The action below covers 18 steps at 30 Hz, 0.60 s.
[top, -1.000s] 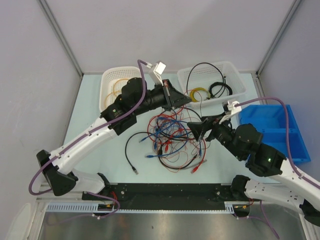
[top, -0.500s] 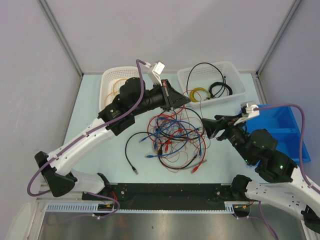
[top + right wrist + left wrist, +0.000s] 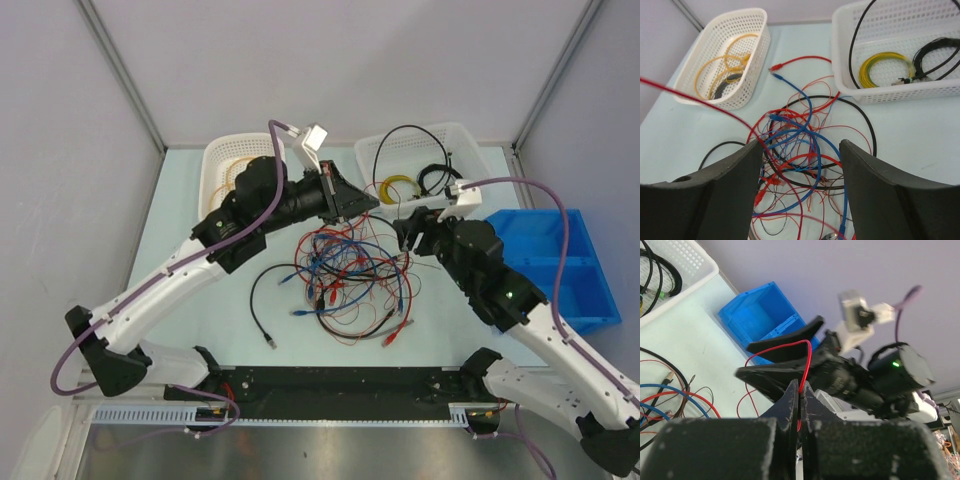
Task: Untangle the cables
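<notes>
Thin tangled cables (image 3: 350, 275), red, blue & black, lie mid pale table (image 3: 190, 300) betw. both arms. Left gripper (image 3: 800, 388) pinched tight on one thin red wire (image 3: 805, 357). Right gripper (image 3: 800, 147) spread wide, holding nothing, above tangle.

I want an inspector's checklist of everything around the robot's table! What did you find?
Surface: pale blue table, no spills seen.
Job's things: tangle of cables, red, blue and black, knotted together mid-table.
Clutter: left basket, right basket and blue bin along the far and right sides.
Grippers: left end effector shut on a red wire; right end effector open above the tangle.
Cables: purple-grey arm cables run along both arms.
Surroundings: grey walls; cluttered cables and equipment beyond the table.
</notes>
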### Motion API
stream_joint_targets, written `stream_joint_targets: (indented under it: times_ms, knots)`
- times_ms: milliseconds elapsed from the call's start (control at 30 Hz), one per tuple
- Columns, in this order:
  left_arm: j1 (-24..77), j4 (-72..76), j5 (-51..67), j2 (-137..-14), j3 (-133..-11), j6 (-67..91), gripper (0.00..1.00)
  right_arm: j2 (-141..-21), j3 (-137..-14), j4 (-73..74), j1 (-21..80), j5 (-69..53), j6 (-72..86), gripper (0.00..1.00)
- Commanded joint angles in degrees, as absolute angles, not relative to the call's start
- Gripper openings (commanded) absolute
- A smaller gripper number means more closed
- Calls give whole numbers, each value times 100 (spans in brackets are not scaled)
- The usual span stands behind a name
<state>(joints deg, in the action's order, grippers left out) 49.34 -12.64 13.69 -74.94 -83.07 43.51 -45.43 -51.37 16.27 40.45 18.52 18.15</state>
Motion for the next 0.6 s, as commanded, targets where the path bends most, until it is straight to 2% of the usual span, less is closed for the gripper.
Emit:
stream_joint_targets:
  times_ms: [0,100,200,267,300,400,500,533,567]
  knots:
    - [4983,-1204,1318,-7216,-8358,4280,0,-4781,-5142,766,3762,1109,1767,67]
    - [4992,-1230,1353,-7216,-8315,4280,0,-5009,-5142,466,3586,819,1837,65]
    - [4992,-1248,1345,-7207,-8288,4271,0,-5106,-5142,334,3525,721,1898,58]
    - [4992,-1231,1353,-7198,-8227,4271,0,-5115,-5142,299,3490,659,1925,43]
    - [5001,-1178,1362,-7198,-8192,4289,0,-5089,-5142,281,3463,590,1942,29]
    - [4992,-1073,1380,-7154,-7859,4307,0,-4791,-5220,211,3401,624,2039,0]
    - [4992,-976,1222,-7005,-7385,4254,2,-4544,-5736,535,3401,790,2057,0]
    - [4992,-958,1169,-6979,-7270,4210,6,-4561,-5974,936,3401,852,2057,0]
    - [4992,-958,1099,-6935,-7155,4175,16,-4579,-6211,1184,3393,948,2031,0]
